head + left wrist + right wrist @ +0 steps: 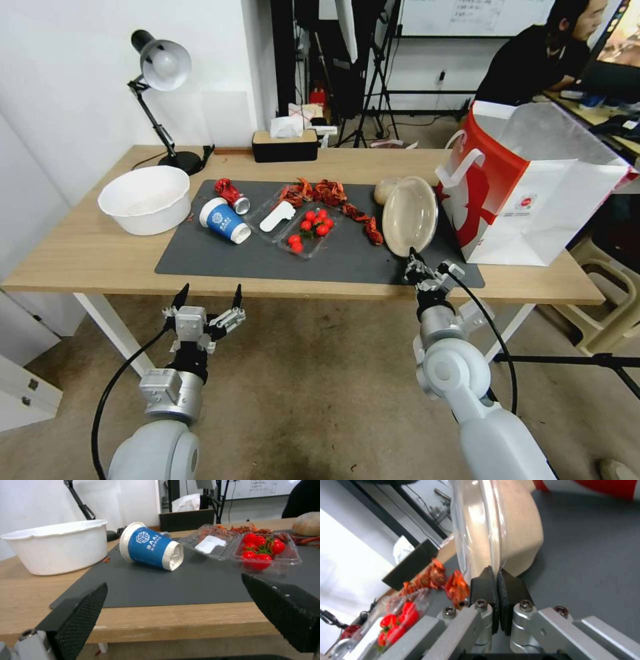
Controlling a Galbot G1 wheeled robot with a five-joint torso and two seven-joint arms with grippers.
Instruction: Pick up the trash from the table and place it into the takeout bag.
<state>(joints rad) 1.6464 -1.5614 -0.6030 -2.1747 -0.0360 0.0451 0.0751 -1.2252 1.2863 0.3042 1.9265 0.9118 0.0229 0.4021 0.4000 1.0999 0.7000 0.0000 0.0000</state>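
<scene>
My right gripper [413, 259] is shut on the lower rim of the beige paper bowl [410, 215], which stands tilted on edge on the grey mat [267, 260] with a clear lid over it. The right wrist view shows the pads [488, 580] pinching that rim of the bowl [520, 530]. The white and red takeout bag [533, 187] stands just right of the bowl. A beige wad [385, 191] lies behind it. A blue paper cup [225, 220] [150, 546] lies on its side beside a crushed red can [230, 193]. My left gripper [208, 297] [174, 581] hangs open in front of the table's [80, 253] front edge.
A large white basin [145, 199] [56, 546] sits at the table's left, with a desk lamp [160, 67] and a black tissue box [285, 145] behind. A clear tray of tomatoes [310, 230] and red scraps [330, 192] lie mid-mat.
</scene>
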